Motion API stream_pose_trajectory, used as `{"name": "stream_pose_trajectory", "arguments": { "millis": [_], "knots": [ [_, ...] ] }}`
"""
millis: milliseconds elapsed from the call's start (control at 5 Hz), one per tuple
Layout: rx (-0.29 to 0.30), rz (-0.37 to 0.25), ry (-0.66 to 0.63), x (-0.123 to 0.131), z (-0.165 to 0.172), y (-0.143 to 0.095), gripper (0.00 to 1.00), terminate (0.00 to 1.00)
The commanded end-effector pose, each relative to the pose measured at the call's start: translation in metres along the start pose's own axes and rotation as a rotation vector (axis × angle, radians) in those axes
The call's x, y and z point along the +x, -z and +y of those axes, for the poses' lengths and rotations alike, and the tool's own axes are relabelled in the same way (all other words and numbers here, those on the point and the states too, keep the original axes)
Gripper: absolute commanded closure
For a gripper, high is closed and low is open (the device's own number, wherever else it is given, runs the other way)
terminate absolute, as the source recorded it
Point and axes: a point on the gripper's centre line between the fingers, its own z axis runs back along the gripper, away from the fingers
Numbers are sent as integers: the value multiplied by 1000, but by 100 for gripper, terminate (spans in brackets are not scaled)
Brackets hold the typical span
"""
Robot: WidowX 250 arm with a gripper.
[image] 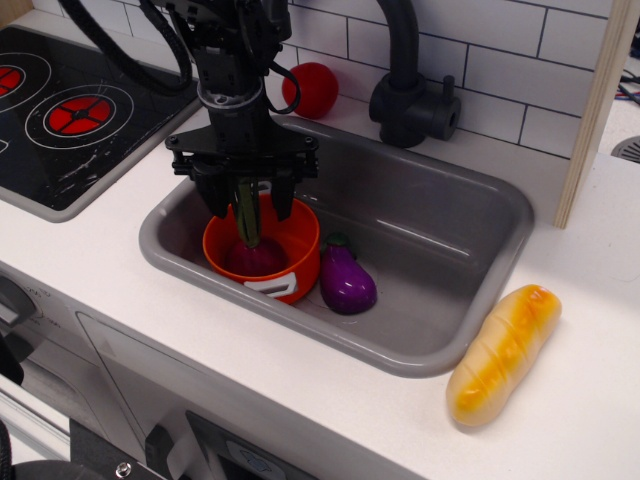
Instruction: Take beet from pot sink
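The two black fingers of the gripper stand apart, one on each side of the long green stalk of the small magenta-purple toy beet. The stalk rises between them, and whether either finger touches it cannot be told. Their tips hang just above the rim of the round orange low-walled toy pot, at its back edge. The beet's bulb sits inside this pot, stalk roughly upright. One light grey handle shows at the pot's front side.

The pot stands at the left end of the large rectangular grey plastic sink, on its floor. Just beside the pot, to its right and touching or nearly touching it, lies a glossy purple toy eggplant with a dark cap.

Above the fingers the black arm rises out of the top of the view. Behind the sink stands a dark faucet, with a red ball to its left on the white surface. A yellow-orange toy bread loaf lies on the surface right of the sink. A black stove top with red rings lies to the left.
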Motion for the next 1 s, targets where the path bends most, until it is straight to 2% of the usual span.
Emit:
{"name": "stream_pose_trajectory", "arguments": {
  "millis": [0, 200, 600, 800],
  "knots": [
    [-10, -78, -31, 12, 1, -21, 100, 0],
    [-21, -124, -61, 16, 0, -41, 100, 0],
    [-94, -125, -168, 21, -15, -96, 100, 0],
    [-133, -122, -184, 17, -37, -100, 100, 0]
  ]
}}
